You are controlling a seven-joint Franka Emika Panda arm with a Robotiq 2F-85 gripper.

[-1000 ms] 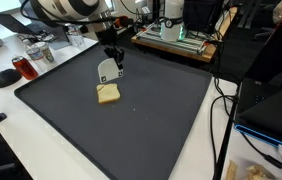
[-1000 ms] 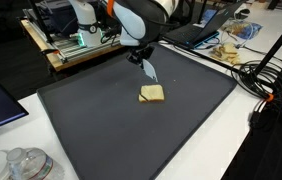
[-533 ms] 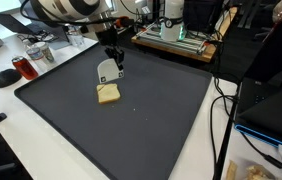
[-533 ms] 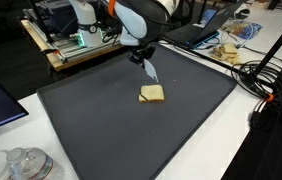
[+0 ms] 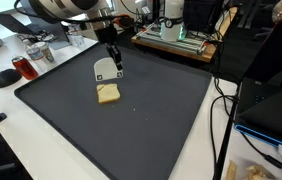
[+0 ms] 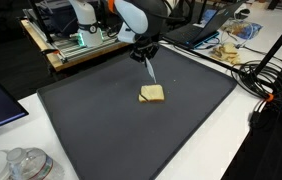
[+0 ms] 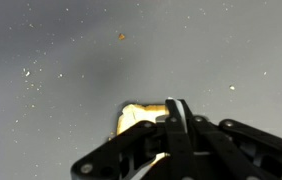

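A white table (image 5: 41,150) carries one large dark grey mat (image 5: 151,120), rectangular with rounded corners and a matte, faintly speckled surface. Above the mat's 11 o'clock part hangs the single end effector (image 5: 111,60), its black fingers clamped tight on one thin flat tool (image 5: 105,70). The tool is pale grey and broad in an exterior view, and a mere sliver edge-on in the wrist view (image 7: 178,108). Just at 6 o'clock of the tool, one small squarish slice of bread (image 5: 108,94) lies flat on the mat, with a tan crust and a pale, porous crumb. Whether the tool touches it cannot be told. One tiny orange crumb (image 7: 121,37) lies well apart.
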